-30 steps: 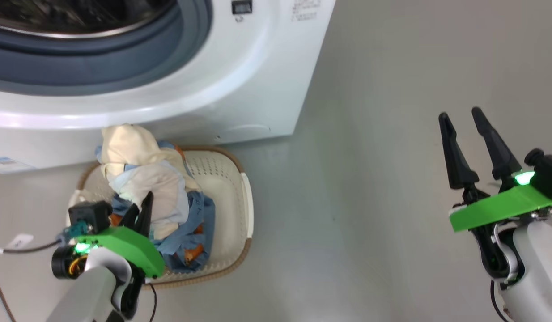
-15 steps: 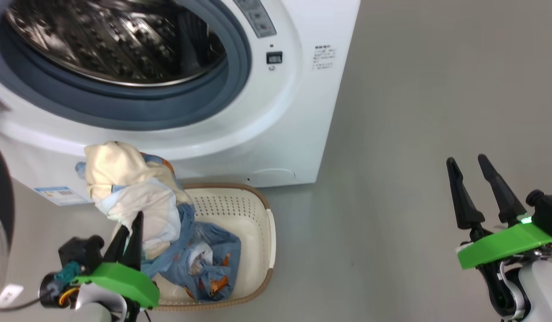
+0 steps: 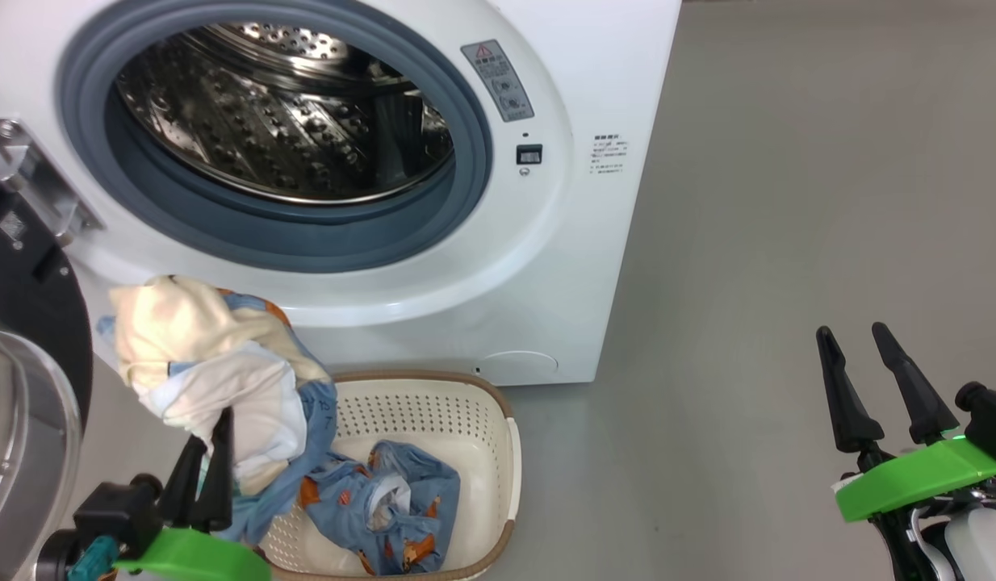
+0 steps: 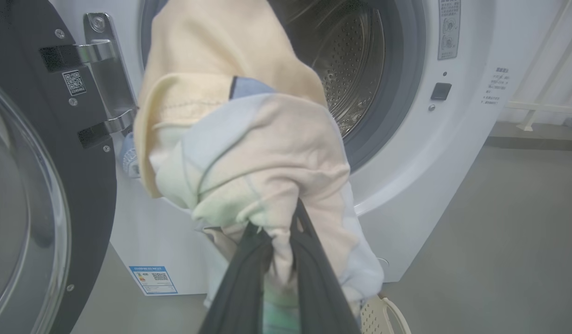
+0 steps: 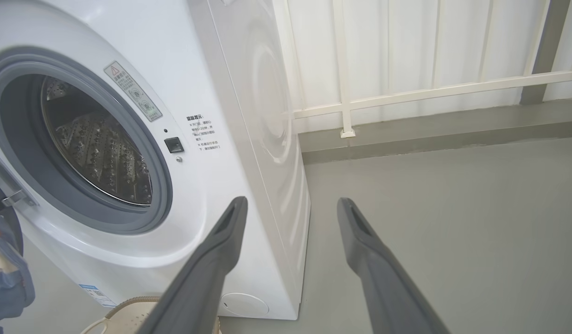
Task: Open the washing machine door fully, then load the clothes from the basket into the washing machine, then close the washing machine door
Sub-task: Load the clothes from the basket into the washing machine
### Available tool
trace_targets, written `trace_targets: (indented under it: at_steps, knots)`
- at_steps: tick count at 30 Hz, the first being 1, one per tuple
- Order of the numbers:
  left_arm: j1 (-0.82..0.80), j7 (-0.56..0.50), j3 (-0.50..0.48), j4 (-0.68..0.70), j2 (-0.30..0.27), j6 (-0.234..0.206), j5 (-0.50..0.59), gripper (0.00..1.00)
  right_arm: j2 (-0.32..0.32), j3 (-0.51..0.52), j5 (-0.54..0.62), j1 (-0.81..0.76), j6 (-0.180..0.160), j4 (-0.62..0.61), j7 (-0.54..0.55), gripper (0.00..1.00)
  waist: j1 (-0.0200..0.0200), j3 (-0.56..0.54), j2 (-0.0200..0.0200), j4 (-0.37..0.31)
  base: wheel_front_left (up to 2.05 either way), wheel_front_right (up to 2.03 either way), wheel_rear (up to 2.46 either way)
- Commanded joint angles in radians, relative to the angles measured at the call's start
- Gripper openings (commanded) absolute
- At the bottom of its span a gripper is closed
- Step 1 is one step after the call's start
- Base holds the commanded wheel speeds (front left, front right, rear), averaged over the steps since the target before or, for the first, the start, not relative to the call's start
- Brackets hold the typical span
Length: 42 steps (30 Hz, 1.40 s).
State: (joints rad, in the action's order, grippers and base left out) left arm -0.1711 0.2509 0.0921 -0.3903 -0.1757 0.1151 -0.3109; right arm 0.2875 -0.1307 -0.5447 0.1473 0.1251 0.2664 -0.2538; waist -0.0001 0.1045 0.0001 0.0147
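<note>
My left hand [image 3: 210,428] is pinched on the soft cream-white cloth [image 3: 199,355] with pale blue stripes, lifted over the small cream perforated plastic basket [image 3: 433,403], where the light blue orange-printed garment [image 3: 385,516] trails down. Loading step, I judge: next I must raise the bundle into the steel drum [image 3: 288,121] of the big white washing machine [image 3: 579,242]. My right hand [image 3: 851,329] hangs spread, empty.

You see the washing machine [image 3: 562,266] cased in glossy white, its drum [image 3: 288,137] polished perforated steel, its gasket [image 3: 304,242] matt grey rubber. The basket [image 3: 433,403] is perforated cream plastic; the clothes [image 3: 199,363] soft matt cloth; the floor [image 3: 748,242] smooth grey.
</note>
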Motion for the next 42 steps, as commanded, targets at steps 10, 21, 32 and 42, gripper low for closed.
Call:
trace_targets:
  at_steps: [10,21,32,42]
  knots:
    - [0.076,0.011,-0.081,0.159,-0.019,0.007,0.055,0.0,0.024,0.005,0.001,-0.045,0.006,-0.027,-0.008,1.0,0.0001,-0.039,-0.0001,0.016,0.0,0.0,0.0]
    - [0.108,0.011,-0.101,0.226,0.003,0.004,0.068,0.0,0.025,0.016,0.005,-0.05,0.006,-0.041,-0.008,1.0,0.0001,-0.019,-0.0001,0.01,0.0,0.0,0.0]
    - [-0.03,0.011,-0.099,0.174,0.015,0.008,0.068,0.0,0.019,0.011,0.003,0.006,0.006,-0.052,-0.008,1.0,0.0001,0.093,-0.0001,-0.022,0.0,0.0,0.0]
    - [-0.339,0.011,-0.111,0.025,-0.001,0.012,0.064,0.0,0.008,0.009,0.002,0.106,0.006,-0.066,-0.008,1.0,0.0001,0.263,-0.0001,-0.057,0.0,0.0,0.0]
